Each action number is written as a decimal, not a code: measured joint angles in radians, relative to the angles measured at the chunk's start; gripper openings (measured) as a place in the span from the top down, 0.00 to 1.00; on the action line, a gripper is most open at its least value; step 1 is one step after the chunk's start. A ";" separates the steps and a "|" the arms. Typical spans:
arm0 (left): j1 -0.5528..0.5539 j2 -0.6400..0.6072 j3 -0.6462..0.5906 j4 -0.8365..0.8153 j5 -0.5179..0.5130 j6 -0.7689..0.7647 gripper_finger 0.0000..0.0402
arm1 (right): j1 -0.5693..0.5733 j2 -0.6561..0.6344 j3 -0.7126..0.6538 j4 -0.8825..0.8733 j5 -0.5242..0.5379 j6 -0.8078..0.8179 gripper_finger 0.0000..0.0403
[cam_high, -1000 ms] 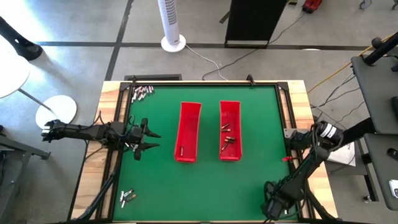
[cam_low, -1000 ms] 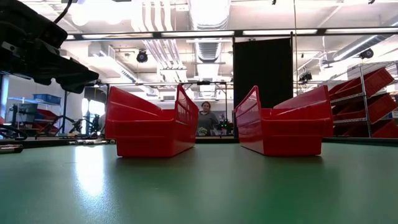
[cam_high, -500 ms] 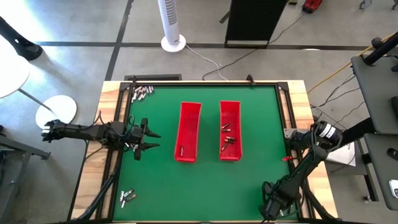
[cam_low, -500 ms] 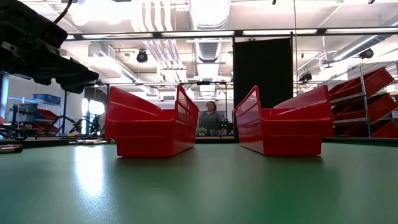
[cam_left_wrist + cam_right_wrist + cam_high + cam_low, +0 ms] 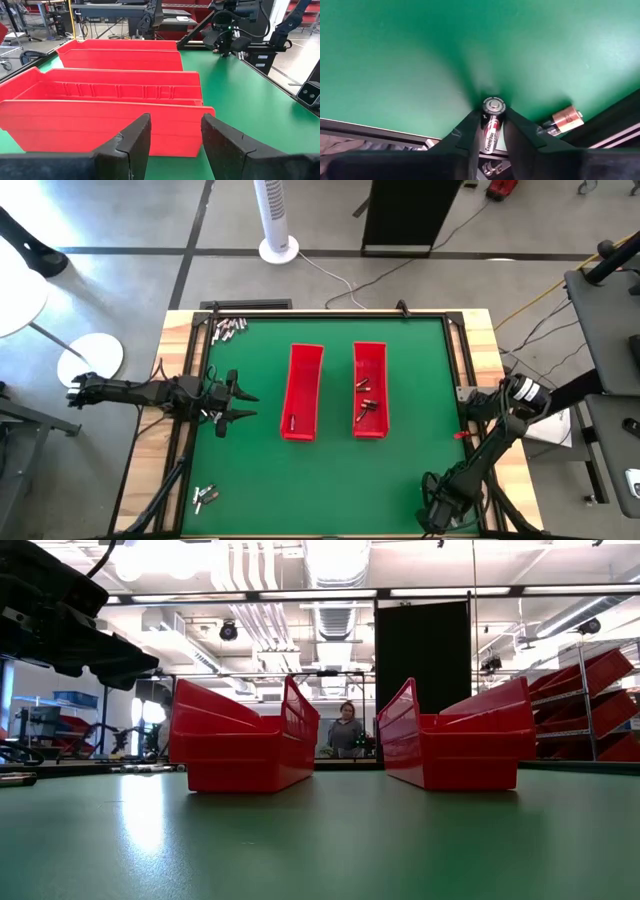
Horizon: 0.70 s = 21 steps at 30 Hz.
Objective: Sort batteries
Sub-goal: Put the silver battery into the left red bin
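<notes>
**Right claw pinches a battery at the table's near corner**

The right gripper is down at the near right corner of the green felt-topped table, and between its two dark fingers sits a small black-and-red cylindrical battery, silver end cap facing out. The fingers press against both its sides, so it is gripped. Just beside it, a second copper-and-dark battery lies on the green surface next to the black frame rail.

The left gripper hovers over the left side of the table, its fingers spread apart with nothing between them, pointed at the long red plastic tray on the left. That tray holds one small battery near its front end. The matching red plastic tray on the right holds several small batteries scattered around its middle.

More loose silvery batteries lie in a cluster at the far left corner, and another little group sits at the near left corner.

Beyond the table, between the two trays, a person stands in the workshop.
</notes>
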 joint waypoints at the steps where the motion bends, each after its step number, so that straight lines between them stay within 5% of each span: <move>1: 0.000 0.000 0.000 0.000 0.000 0.000 0.61 | 0.000 0.000 0.000 0.000 0.002 0.000 0.83; 21: 0.000 0.000 0.000 0.000 0.000 0.000 0.61 | -0.195 0.000 0.041 0.011 0.166 -0.322 0.85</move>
